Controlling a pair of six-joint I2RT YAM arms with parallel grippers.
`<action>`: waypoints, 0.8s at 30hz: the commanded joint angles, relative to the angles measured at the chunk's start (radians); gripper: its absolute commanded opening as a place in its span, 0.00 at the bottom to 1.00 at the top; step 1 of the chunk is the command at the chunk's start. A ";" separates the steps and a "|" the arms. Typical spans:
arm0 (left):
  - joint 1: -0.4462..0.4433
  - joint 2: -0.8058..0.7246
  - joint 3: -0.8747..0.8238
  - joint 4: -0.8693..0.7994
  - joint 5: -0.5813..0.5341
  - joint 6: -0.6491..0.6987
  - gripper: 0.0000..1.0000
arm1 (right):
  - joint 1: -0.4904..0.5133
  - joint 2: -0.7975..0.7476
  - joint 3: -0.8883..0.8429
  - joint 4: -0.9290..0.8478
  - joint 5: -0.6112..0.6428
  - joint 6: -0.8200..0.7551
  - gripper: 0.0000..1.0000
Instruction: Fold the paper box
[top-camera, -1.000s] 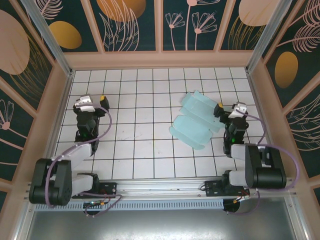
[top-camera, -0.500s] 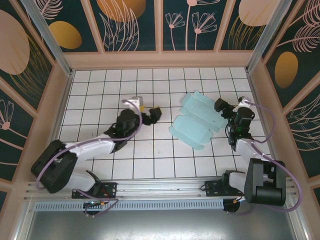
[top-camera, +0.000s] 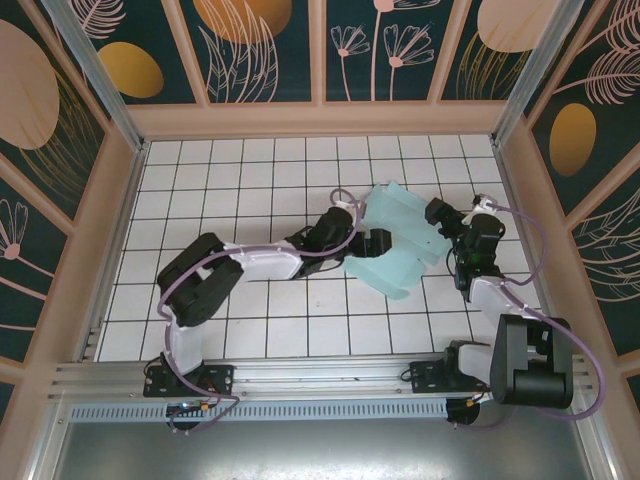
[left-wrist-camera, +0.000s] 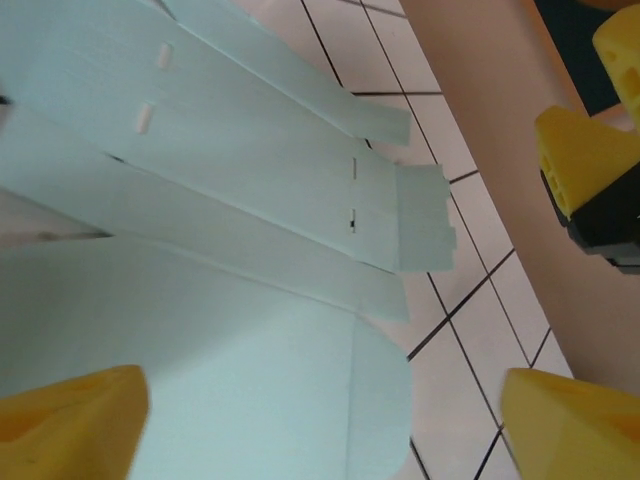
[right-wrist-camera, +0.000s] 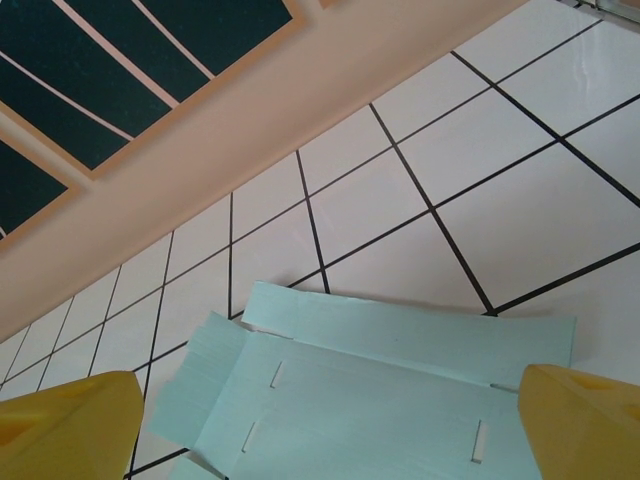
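The paper box (top-camera: 405, 235) lies unfolded and flat on the tiled floor, right of centre: pale aqua card with creased panels, slits and rounded tabs. My left gripper (top-camera: 377, 243) reaches across to its left edge and stands open. In the left wrist view a rounded tab of the paper box (left-wrist-camera: 250, 370) lies between the yellow fingertips (left-wrist-camera: 70, 425). My right gripper (top-camera: 441, 216) is open at the card's right edge. In the right wrist view the paper box (right-wrist-camera: 390, 385) lies flat between and beyond its yellow fingertips (right-wrist-camera: 585, 420). Neither gripper holds the card.
A low wooden wall (top-camera: 320, 118) rings the white tiled floor (top-camera: 250, 190) on three sides. The back wall (left-wrist-camera: 480, 100) runs close behind the card. The right gripper's yellow and black finger (left-wrist-camera: 590, 160) shows in the left wrist view. An aluminium rail (top-camera: 320, 375) runs along the near edge.
My left arm swung from the table's left side across to the card's left edge, jaws narrowing slightly. The right gripper edged in to the card's right edge. The card stayed put.
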 joint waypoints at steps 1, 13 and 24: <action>-0.016 0.064 0.058 -0.133 0.107 0.014 0.77 | 0.007 -0.015 0.025 0.023 0.057 0.013 0.97; 0.011 0.152 0.040 -0.291 0.094 0.067 0.62 | 0.007 0.001 0.058 -0.014 0.074 -0.005 0.96; 0.259 -0.033 -0.144 -0.391 -0.017 0.265 0.67 | 0.026 0.103 0.118 -0.051 -0.056 -0.069 0.96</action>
